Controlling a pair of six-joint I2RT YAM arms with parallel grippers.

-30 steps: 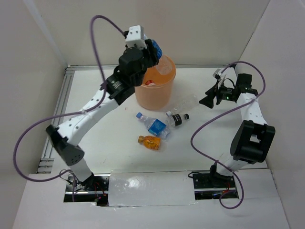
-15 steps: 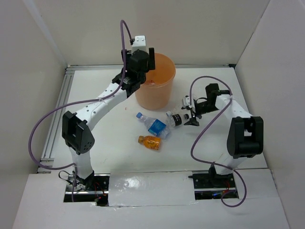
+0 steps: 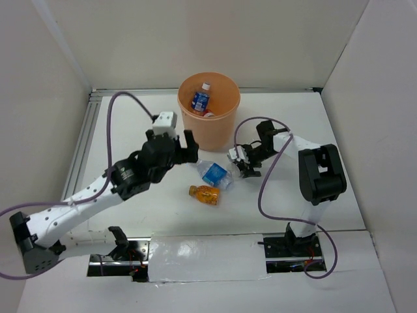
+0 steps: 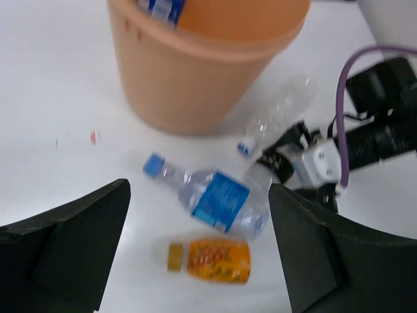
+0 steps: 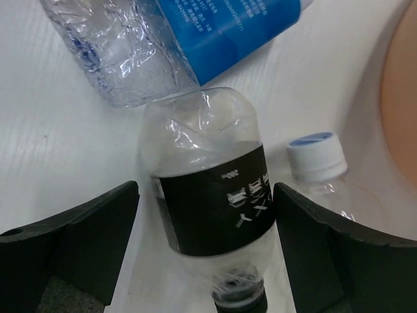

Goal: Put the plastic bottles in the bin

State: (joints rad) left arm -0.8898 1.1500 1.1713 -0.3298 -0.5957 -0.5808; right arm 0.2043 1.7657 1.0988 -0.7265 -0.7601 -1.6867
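Tabletop [image 3: 130, 130] from above: the bin [image 3: 187, 127] stands upright at the far middle, with a bottle in the bin [image 3: 201, 102] showing a blue label. My left hand [image 3: 171, 145] hovers to the near left of the bin, jaws spread wide and holding nothing. Just right of it the blue-labelled bottle [image 3: 214, 173] lies on its side, with the orange bottle [image 3: 205, 194] just beside it on my side. My right hand [image 3: 247, 163] sits low, right of those two and near the bin's base.

Through the left wrist camera, my left fingers [image 4: 65, 251] stand far apart with nothing between them. The bin fills the top of the view. Below it lie the blue-labelled bottle and the orange bottle, and a clear bottle [image 4: 277, 117] with a blue cap lies near the bin's base, close to my right hand.

Through the right wrist camera, my right fingers [image 5: 71, 248] are open on either side of the black-labelled bottle [image 5: 212, 195]. It lies on its side, cap towards the camera. I am not gripping it: a strip of tabletop shows beside one finger. The blue-labelled bottle lies just beyond its base, touching or nearly so, and the clear bottle's cap sits just beside it.
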